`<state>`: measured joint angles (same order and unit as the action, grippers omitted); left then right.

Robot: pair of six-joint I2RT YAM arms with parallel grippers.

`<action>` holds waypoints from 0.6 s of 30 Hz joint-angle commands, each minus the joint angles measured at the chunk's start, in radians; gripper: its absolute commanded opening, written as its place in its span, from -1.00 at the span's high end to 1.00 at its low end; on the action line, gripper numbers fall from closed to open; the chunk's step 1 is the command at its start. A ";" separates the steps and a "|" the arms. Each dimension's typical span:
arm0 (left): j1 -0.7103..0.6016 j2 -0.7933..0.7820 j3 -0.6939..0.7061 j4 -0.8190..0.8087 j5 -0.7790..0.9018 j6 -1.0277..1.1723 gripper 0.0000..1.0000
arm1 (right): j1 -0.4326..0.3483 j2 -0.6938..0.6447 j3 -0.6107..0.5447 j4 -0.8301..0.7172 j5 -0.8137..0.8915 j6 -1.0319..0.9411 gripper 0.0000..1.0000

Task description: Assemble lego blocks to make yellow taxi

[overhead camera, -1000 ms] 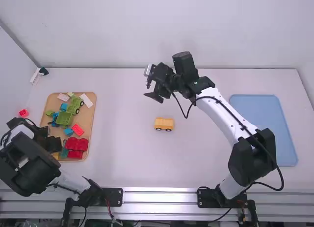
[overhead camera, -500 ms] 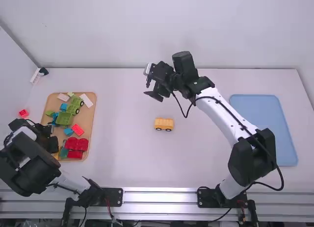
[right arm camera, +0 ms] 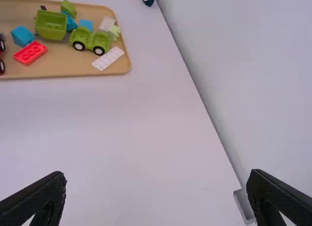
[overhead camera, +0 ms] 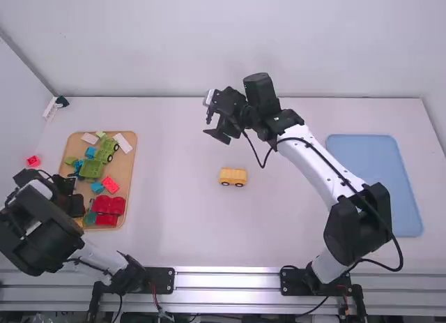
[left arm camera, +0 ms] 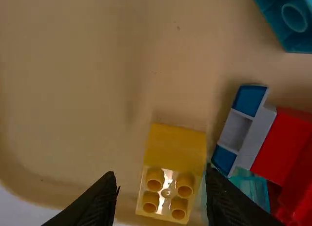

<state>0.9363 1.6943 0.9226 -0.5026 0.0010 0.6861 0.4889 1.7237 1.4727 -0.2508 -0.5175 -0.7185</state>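
My left gripper (overhead camera: 77, 197) is low over the near left part of the wooden tray (overhead camera: 130, 171). In the left wrist view, the left gripper (left arm camera: 162, 199) is partly closed, its fingers on either side of a yellow block (left arm camera: 176, 150) with studs facing the camera. Near the table's middle sits the yellow car base (overhead camera: 233, 176) with black wheels. Above the table behind it is my right gripper (overhead camera: 217, 129); in the right wrist view, the right gripper (right arm camera: 157, 196) is wide open with nothing between its fingers.
Red vehicle pieces (overhead camera: 107, 210), green vehicle pieces (overhead camera: 91, 169), a red brick (overhead camera: 111, 184) and a blue block (overhead camera: 97, 188) lie in the tray. A red block (overhead camera: 33, 160) rests left of it. At right lies a blue tray (overhead camera: 374, 183).
The left gripper has shifted slightly over the tray. My right arm has barely moved, and the car base stays where it was.
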 commanded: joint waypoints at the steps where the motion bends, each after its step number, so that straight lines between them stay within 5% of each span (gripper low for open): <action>1: 0.004 0.011 -0.008 -0.008 0.019 0.013 0.03 | -0.004 0.004 0.021 -0.004 -0.006 0.021 -0.98; 18: 0.008 0.011 -0.012 -0.013 0.016 0.016 0.03 | -0.006 0.004 0.066 -0.204 -0.224 -0.094 -0.98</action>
<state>0.9379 1.6989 0.9226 -0.5106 0.0048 0.6945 0.4858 1.7241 1.4937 -0.4484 -0.6830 -0.7860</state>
